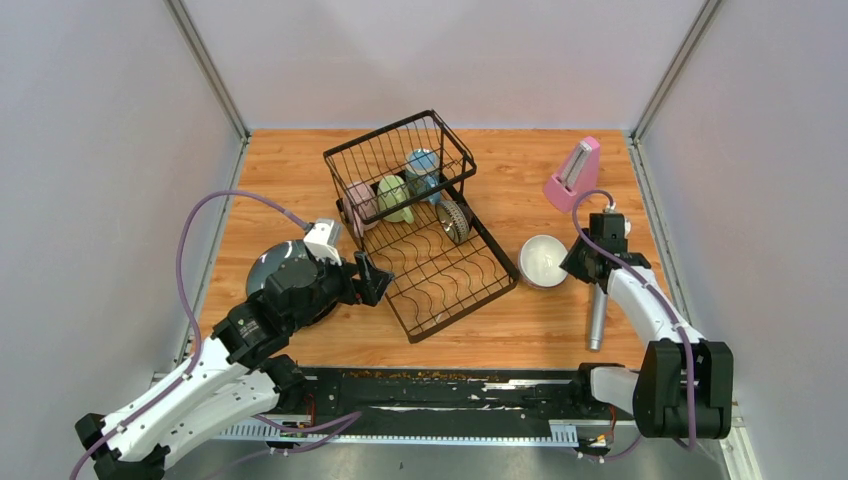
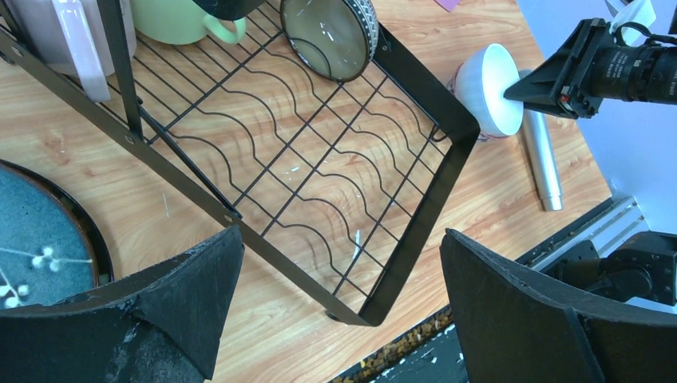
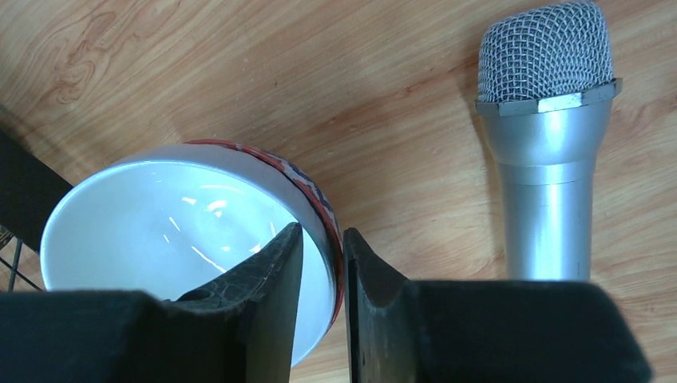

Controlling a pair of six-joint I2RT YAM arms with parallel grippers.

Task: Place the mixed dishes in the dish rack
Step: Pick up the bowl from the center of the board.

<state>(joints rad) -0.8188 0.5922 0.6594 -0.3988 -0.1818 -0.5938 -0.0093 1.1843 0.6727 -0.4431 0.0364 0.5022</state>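
The black wire dish rack [image 1: 440, 270] stands mid-table. Its lower tray holds a pink mug [image 1: 360, 200], a pale-green mug [image 1: 393, 197] and a blue mug [image 1: 422, 165]. A dark bowl [image 1: 453, 220] stands on edge in the tray. My right gripper [image 3: 322, 239] is shut on the rim of the blue-red patterned bowl [image 3: 184, 223], one finger inside and one outside, just right of the rack [image 1: 545, 262]. My left gripper [image 2: 342, 235] is open and empty over the rack's near left corner [image 2: 399, 263]. A dark speckled plate [image 2: 40, 239] lies left of the rack, partly under my left arm.
A silver microphone [image 1: 597, 315] lies on the table right of the bowl, close beside my right fingers [image 3: 551, 144]. A pink metronome [image 1: 573, 175] stands at the back right. White walls close in the wooden table [image 1: 300, 170] on three sides.
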